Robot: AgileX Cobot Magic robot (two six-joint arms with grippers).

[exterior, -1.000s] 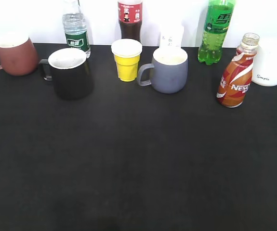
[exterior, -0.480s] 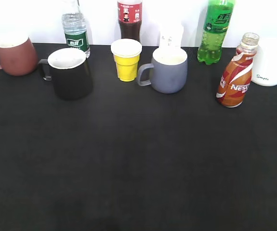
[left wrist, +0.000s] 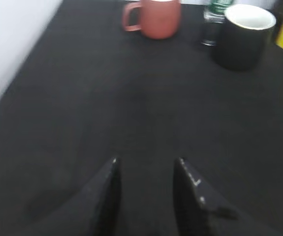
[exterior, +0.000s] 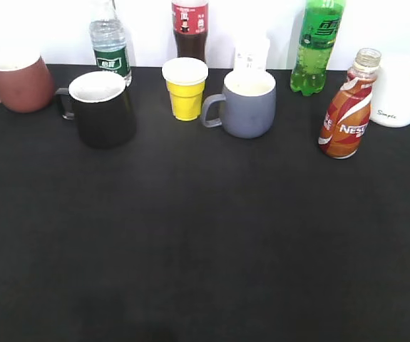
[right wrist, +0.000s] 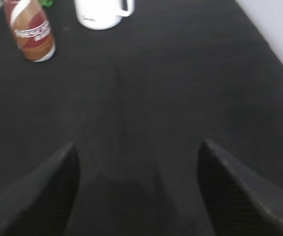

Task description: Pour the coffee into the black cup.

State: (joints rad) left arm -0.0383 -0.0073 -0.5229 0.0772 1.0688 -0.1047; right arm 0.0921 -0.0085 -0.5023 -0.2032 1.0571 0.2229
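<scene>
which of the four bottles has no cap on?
The Nescafe coffee bottle, far right of the bottles, beside the white mug. Its bare open neck shows; the other three stand farther back, tops cut off by the frame.

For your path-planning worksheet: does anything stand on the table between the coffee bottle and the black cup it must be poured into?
Yes. Between the coffee bottle and the black cup stand the grey-blue mug and the yellow cup, in the same row.
</scene>
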